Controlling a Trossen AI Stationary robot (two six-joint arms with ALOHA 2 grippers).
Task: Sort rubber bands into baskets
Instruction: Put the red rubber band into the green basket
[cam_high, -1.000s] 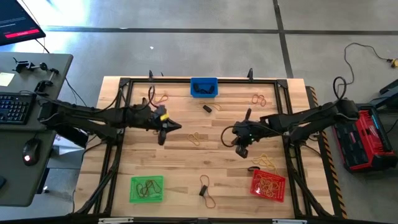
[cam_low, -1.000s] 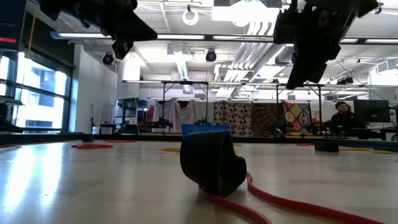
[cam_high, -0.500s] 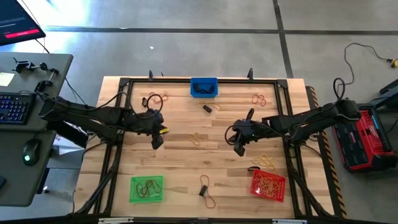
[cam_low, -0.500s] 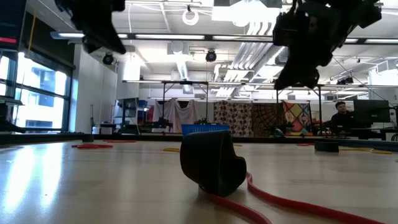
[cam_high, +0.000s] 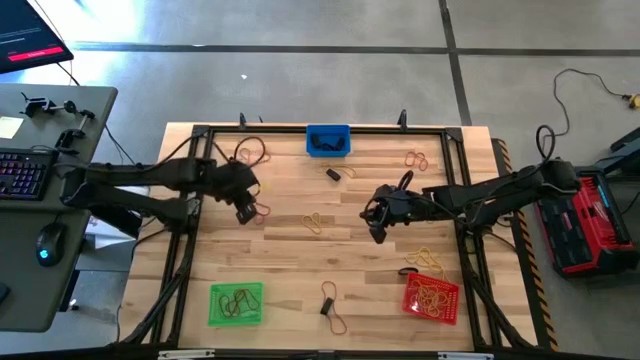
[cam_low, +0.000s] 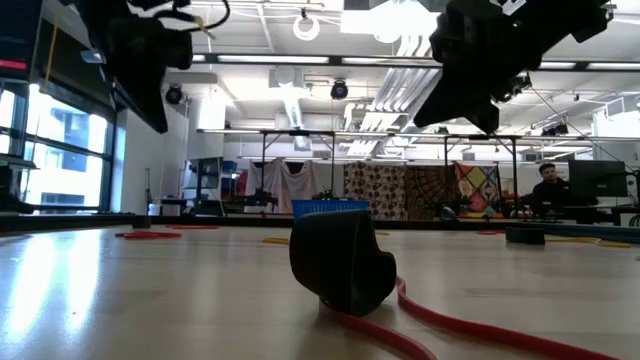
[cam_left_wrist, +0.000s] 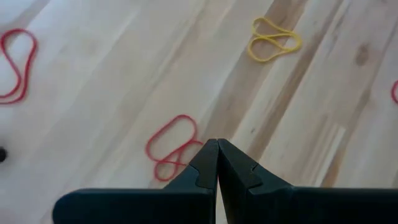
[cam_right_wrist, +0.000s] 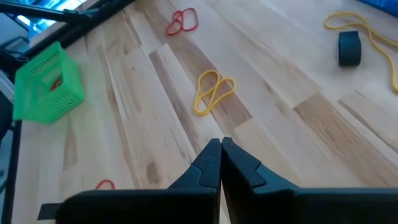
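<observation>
Wooden table (cam_high: 290, 260), left gripper (cam_high: 244, 212) pressed shut above red rubber band (cam_left_wrist: 172, 144), right gripper (cam_high: 377, 234) closed empty near yellow rubber band (cam_right_wrist: 212, 91), green basket (cam_high: 236, 304) at front.

We see an open robotics lab or workshop: concrete floor (cam_high: 300, 90), exposed ceiling ducts (cam_low: 420, 75), a desk with keyboard (cam_high: 20, 172), and a person at a monitor (cam_low: 597, 180).

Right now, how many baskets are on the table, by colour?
blue basket: 1
green basket: 1
red basket: 1
Total: 3
</observation>
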